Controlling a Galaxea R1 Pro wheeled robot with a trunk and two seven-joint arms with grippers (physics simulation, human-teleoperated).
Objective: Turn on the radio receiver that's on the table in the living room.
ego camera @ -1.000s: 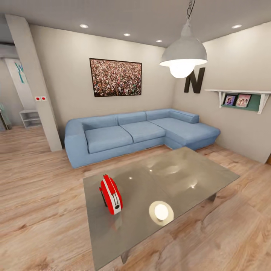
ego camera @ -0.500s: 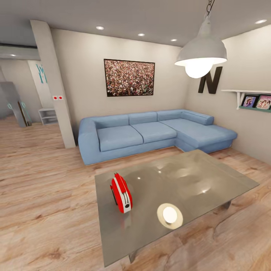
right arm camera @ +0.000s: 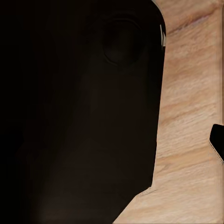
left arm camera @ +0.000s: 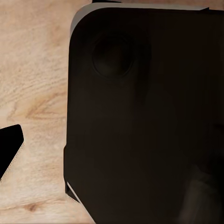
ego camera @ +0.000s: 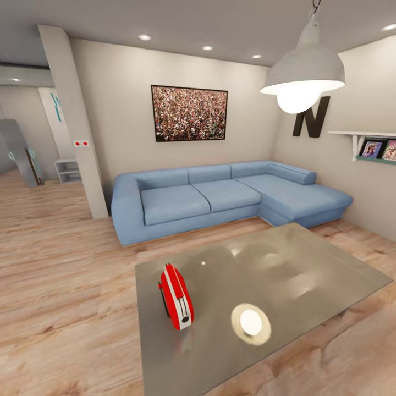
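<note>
— Radio receiver (ego camera: 176, 297), small red rounded box with white trim stripes: standing upright on the large low table with the glossy grey reflective top (ego camera: 308, 269), near its left edge, narrow end turned toward the head camera.

— And beside it?

— Round cream-white reflection of the pendant lamp, toward the table's near edge, apart from the radio, to its right.

— Beyond the table's far edge?

— Blue sectional sofa (ego camera: 220, 195) against a beige wall, framed crowd picture (ego camera: 189, 113) above it, white pendant lamp (ego camera: 303, 74) hanging at upper right, light wood plank floor (ego camera: 60, 275) all around.

— Pincers: released, clenched, grasping?

— Cannot tell for either. Left wrist view: a big dark rounded panel (left arm camera: 149, 116) over wood floor, plus a dark tip at the frame's edge. Right wrist view: much the same, dark panel (right arm camera: 79, 112) over floor planks.
</note>
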